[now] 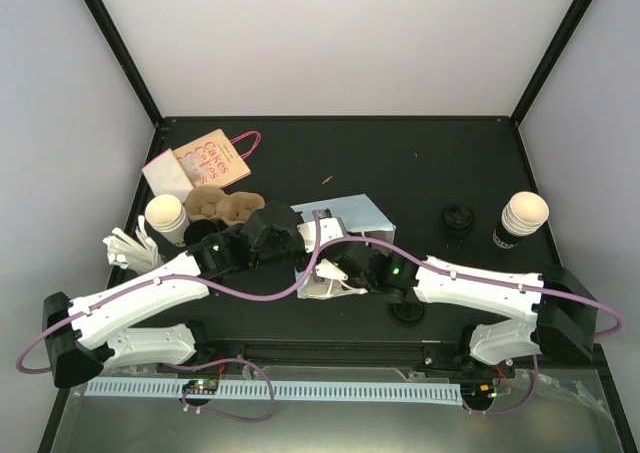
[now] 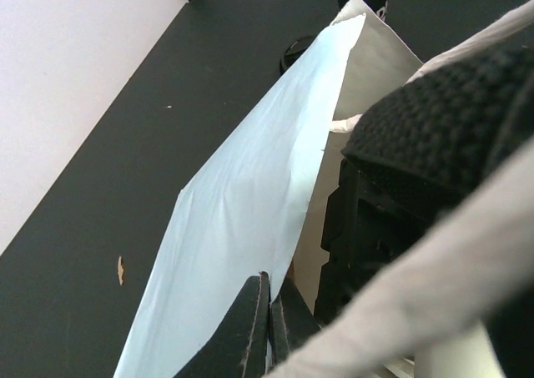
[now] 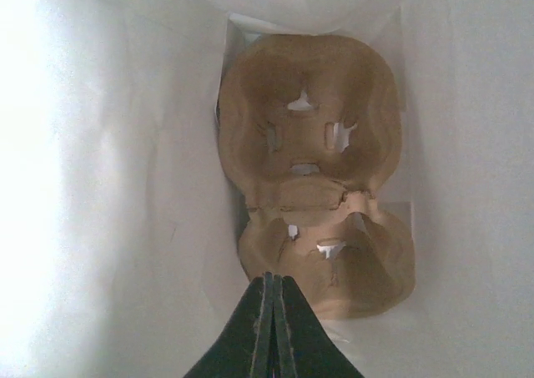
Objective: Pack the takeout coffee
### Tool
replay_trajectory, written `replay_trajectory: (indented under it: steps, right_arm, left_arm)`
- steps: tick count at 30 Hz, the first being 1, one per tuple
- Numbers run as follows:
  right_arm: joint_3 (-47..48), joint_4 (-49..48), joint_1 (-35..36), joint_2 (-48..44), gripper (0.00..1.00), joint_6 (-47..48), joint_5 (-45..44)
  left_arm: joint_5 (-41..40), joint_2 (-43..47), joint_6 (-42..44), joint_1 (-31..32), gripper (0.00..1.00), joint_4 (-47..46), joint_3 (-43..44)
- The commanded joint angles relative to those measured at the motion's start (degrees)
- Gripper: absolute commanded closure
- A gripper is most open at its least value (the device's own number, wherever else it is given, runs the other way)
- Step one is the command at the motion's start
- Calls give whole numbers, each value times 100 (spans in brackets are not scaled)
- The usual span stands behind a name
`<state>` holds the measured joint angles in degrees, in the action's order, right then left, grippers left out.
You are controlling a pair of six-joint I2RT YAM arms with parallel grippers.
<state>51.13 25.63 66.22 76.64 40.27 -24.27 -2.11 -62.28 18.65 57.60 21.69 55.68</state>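
- Mid-tabletop (image 1: 420,173): left hand (image 2: 265,311) pinches the rim of the paper bag (image 2: 250,203).
- Inside the bag: right hand (image 3: 273,290) pressed together, empty, above the cup carrier (image 3: 317,178).
- Risk: pulling out may snag the bag wall and shift the carrier; the thin rim could tear.

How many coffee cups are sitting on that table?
2 stacks of cups. The left stack stands beside the cardboard carrier; the right stack stands near a black lid. The paper bag could hide more.

Cup carrier (image 3: 313,178), seemingly inside bag (image 3: 100,228) on table (image 1: 420,163).
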Motion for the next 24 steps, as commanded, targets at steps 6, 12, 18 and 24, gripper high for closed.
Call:
replay_trajectory:
  steps: [6, 12, 18, 24]
  right_arm:
    - [-158, 161, -8, 115, 99, -217, -144]
    - [49, 179, -101, 265, 99, -58, -284]
    - [85, 153, -193, 302, 99, -13, -237]
    - [144, 194, -284, 428, 99, 39, -176]
  left_arm:
    - [79, -23, -222, 49, 98, -473, 277]
    - [128, 42, -204, 50, 99, -492, 259]
    - [321, 79, -188, 58, 99, -445, 237]
    - [524, 98, -160, 59, 98, -414, 224]
